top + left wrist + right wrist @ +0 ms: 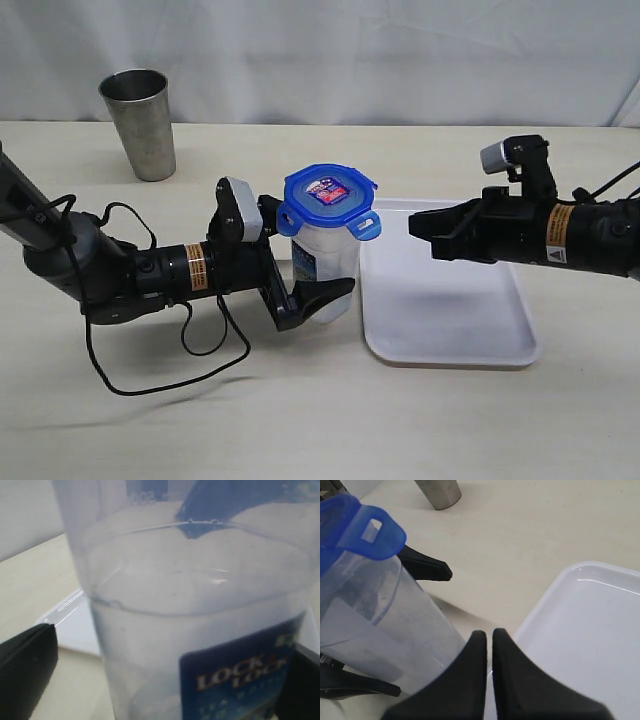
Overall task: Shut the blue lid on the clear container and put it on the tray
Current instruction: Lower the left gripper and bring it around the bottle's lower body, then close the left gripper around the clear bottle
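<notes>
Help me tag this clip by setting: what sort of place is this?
Likely a robot lab bench: pale tabletop, white curtain behind, cabled left arm and right arm, staged props like a steel cup and tray.

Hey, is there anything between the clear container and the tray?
Nothing on the table between the clear container and the tray. Only the shut right gripper hangs over the tray.

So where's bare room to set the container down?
The tray is bare, beside the clear container; the right gripper hangs over the tray. The table in front is bare too. Crowded: the left gripper straddles the container.
</notes>
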Robot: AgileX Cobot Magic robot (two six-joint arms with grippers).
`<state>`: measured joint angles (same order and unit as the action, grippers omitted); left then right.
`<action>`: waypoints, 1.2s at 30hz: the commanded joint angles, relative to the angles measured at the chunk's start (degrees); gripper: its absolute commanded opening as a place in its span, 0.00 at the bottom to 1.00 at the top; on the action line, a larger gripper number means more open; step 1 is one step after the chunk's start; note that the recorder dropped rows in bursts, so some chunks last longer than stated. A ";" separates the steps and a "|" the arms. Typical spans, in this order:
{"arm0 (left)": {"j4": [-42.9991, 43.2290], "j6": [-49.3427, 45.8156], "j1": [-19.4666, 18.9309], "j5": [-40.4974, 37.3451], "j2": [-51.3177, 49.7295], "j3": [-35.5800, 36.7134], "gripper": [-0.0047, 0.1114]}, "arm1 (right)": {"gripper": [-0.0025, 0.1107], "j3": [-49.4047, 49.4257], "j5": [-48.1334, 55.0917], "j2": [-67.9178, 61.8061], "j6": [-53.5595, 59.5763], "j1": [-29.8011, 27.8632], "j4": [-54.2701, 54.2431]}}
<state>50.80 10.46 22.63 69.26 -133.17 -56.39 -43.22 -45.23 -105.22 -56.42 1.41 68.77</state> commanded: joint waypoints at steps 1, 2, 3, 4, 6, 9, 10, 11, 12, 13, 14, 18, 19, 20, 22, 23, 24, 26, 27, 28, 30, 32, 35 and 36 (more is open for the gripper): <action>-0.48 0.00 0.05 0.70 0.03 -0.38 0.90 | 0.06 -0.01 0.16 -0.09 0.53 0.11 0.70; -0.48 0.00 0.05 0.70 0.03 -0.38 0.90 | 0.06 -0.01 0.16 -0.09 0.53 0.11 0.70; -0.48 -0.14 0.05 0.70 0.03 -0.38 0.90 | 0.06 -0.01 0.16 -0.09 0.53 0.11 0.70; -0.48 -0.14 0.05 0.70 0.03 -0.38 0.90 | 0.06 -0.01 0.16 -0.09 0.53 0.11 0.70; -0.48 -0.14 0.05 0.70 0.03 -0.38 0.90 | 0.06 -0.01 0.16 -0.09 0.53 0.11 0.70; -0.48 -0.14 0.05 0.70 0.03 -0.38 0.90 | 0.06 -0.01 0.16 -0.09 0.53 0.11 0.70; -0.48 -0.14 0.05 0.70 0.03 -0.38 0.90 | 0.06 -0.01 0.16 -0.09 0.53 0.11 0.82; -0.36 -0.14 0.05 0.70 0.03 -0.38 0.90 | 0.06 -0.01 0.16 -0.09 0.53 0.11 0.82; -0.12 -0.14 0.05 0.70 0.03 -0.38 0.90 | 0.06 -0.01 0.16 -0.09 0.53 0.11 0.82; -0.06 -0.14 0.05 0.70 0.03 -0.38 0.90 | 0.06 -0.01 0.16 -0.09 0.53 0.11 0.82; -0.17 -0.14 0.05 0.70 0.03 -0.38 0.90 | 0.06 -0.01 0.16 -0.09 0.53 0.11 0.82; 1.34 0.10 0.05 0.70 0.03 -0.38 0.90 | 0.06 -0.01 0.16 -0.09 0.53 0.11 0.82; 2.29 0.10 0.05 0.70 0.03 -0.38 0.90 | 0.06 -0.01 0.16 -0.09 0.53 0.11 0.82; 3.12 0.10 0.05 0.70 0.03 -0.38 0.90 | 0.06 -0.01 0.16 -0.09 0.53 0.11 0.82; 5.10 0.10 0.05 0.70 0.03 -0.38 0.90 | 0.06 -0.01 0.16 -0.09 0.53 0.11 0.82; 5.94 0.10 0.05 0.70 0.03 -0.38 0.90 | 0.06 -0.01 0.16 -0.09 0.53 0.11 0.82; 6.06 0.10 0.05 0.70 0.03 -0.38 0.90 | 0.06 -0.01 0.16 -0.09 0.53 0.11 0.82; 5.70 0.10 0.05 0.70 0.03 -0.38 0.90 | 0.06 -0.01 0.16 -0.09 0.53 0.11 0.82; 5.40 0.10 0.05 0.70 0.03 -0.38 0.90 | 0.06 -0.01 0.16 -0.09 0.53 0.11 0.94; 5.10 0.10 0.05 0.70 0.03 -0.38 0.90 | 0.06 -0.01 0.16 -0.09 0.53 0.11 0.94; 4.12 0.10 0.05 0.70 0.03 -0.38 0.90 | 0.06 -0.01 0.16 -0.09 0.53 0.11 0.94; 3.27 0.36 0.05 0.70 0.03 -0.38 0.90 | 0.06 -0.01 0.16 -0.09 0.53 0.11 0.94; 2.87 0.36 0.05 0.70 0.03 -0.38 0.90 | 0.06 -0.01 0.16 -0.09 0.53 0.11 0.94; 2.45 0.36 0.05 0.70 0.03 -0.38 0.90 | 0.06 -0.01 0.16 -0.09 0.53 0.11 0.94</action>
<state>54.41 10.46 22.63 69.37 -133.17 -56.39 -43.22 -45.09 -105.22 -56.42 1.41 69.27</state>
